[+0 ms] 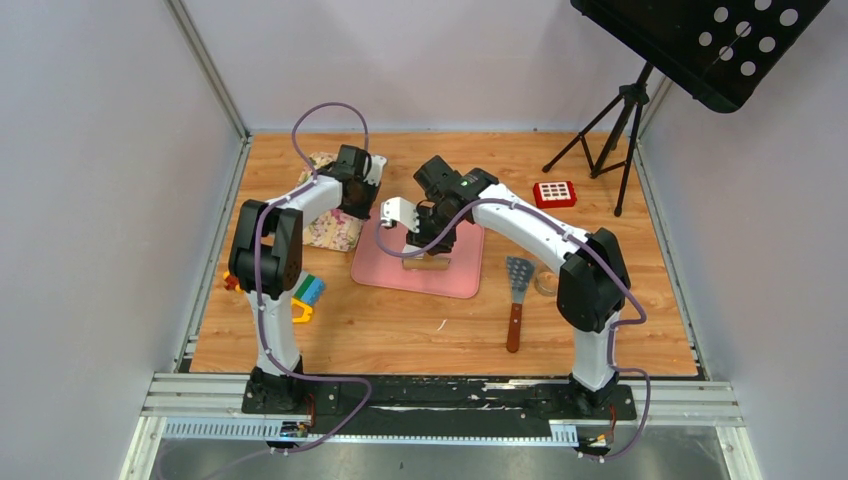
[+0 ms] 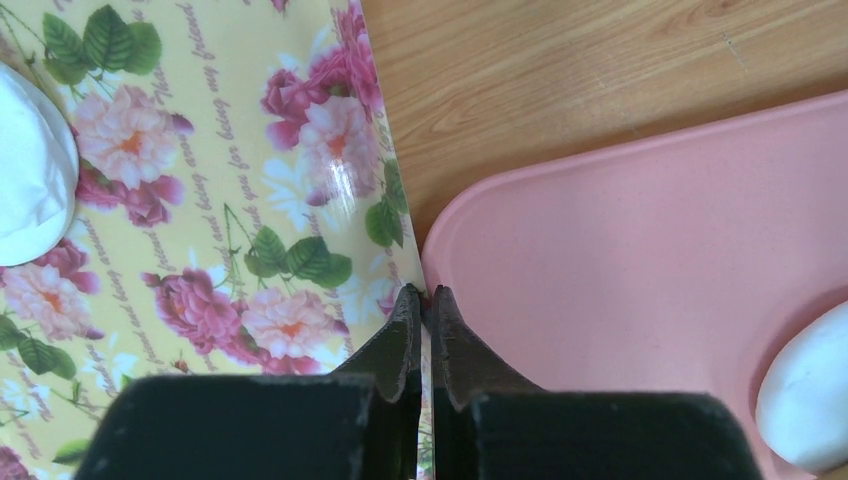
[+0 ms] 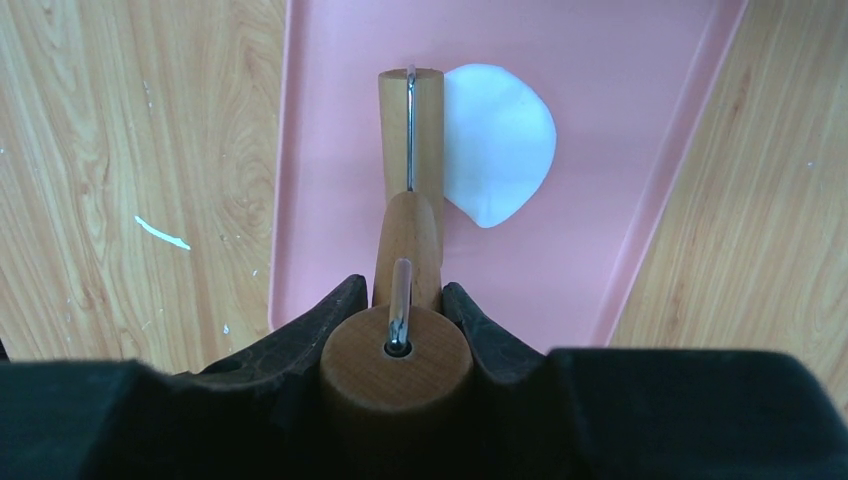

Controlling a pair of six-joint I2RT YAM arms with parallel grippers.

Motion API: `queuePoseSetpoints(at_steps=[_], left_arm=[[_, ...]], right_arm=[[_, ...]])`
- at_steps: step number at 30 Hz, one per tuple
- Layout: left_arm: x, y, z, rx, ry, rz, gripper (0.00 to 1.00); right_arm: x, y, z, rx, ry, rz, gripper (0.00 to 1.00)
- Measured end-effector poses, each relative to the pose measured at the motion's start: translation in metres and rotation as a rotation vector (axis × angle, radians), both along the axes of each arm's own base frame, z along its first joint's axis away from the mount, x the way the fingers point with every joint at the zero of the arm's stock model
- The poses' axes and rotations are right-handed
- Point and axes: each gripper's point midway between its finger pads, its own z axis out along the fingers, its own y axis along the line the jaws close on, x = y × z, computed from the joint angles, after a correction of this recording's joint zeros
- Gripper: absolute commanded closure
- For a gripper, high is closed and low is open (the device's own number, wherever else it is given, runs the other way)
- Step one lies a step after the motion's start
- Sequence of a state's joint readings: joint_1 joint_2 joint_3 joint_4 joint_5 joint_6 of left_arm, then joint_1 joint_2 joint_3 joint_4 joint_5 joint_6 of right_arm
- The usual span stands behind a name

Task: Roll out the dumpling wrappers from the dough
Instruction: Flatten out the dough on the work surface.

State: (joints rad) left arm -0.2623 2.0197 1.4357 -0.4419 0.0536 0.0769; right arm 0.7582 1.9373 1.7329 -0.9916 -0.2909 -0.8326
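A pink board (image 1: pixel 455 278) lies mid-table with a flattened white oval of dough (image 3: pixel 497 140) on it. My right gripper (image 3: pixel 408 292) is shut on the handle of a small wooden roller (image 3: pixel 410 120), whose barrel rests on the board against the dough's near side. The dough (image 2: pixel 806 398) also shows at the lower right of the left wrist view. My left gripper (image 2: pixel 421 297) is shut, its tips at the seam between the board (image 2: pixel 620 260) and a floral sheet (image 2: pixel 230 170). A round white dumpling wrapper (image 2: pixel 28 165) lies on that sheet, cut off by the frame.
A spatula (image 1: pixel 517 295) and a small ring (image 1: pixel 545 283) lie right of the board. A red button box (image 1: pixel 554 193) and a tripod stand (image 1: pixel 612 125) stand at the back right. Coloured toys (image 1: pixel 305 296) sit beside the left arm. Walls close in on both sides.
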Motion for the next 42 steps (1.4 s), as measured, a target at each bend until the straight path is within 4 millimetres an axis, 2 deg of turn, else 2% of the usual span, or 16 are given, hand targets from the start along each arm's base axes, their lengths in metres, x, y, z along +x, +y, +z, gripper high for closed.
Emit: queuePoseSetpoints(at_steps=[5,15,20,24,27,31,36,40,42], left_arm=[[0.000,0.001,0.000,0.011,-0.003,0.016,0.96],[0.000,0.001,0.000,0.024,-0.007,0.037,1.00],[0.004,0.007,0.000,0.047,-0.023,0.054,1.00],[0.006,0.010,0.000,0.062,-0.030,0.063,1.00],[0.007,0.010,0.000,0.066,-0.027,0.064,1.00],[0.009,0.011,0.000,0.077,-0.020,0.069,1.00],[0.011,0.012,0.000,0.089,-0.020,0.073,1.00],[0.011,0.012,0.000,0.090,-0.021,0.072,1.00],[0.011,0.012,0.000,0.089,-0.020,0.072,1.00]], right_arm=[[-0.011,-0.001,0.000,0.010,0.030,0.036,1.00],[-0.023,-0.002,0.003,0.027,0.067,0.065,1.00],[-0.032,-0.005,0.011,0.039,0.095,0.044,1.00],[-0.024,-0.004,0.032,0.068,0.032,0.015,1.00],[-0.010,0.004,0.047,0.103,-0.029,-0.013,1.00],[0.012,0.014,0.054,0.125,-0.093,-0.064,1.00],[0.042,0.036,0.038,0.124,-0.139,-0.105,1.00],[0.045,0.047,0.008,0.069,-0.131,-0.098,1.00],[0.046,0.052,0.007,0.056,-0.167,-0.087,1.00]])
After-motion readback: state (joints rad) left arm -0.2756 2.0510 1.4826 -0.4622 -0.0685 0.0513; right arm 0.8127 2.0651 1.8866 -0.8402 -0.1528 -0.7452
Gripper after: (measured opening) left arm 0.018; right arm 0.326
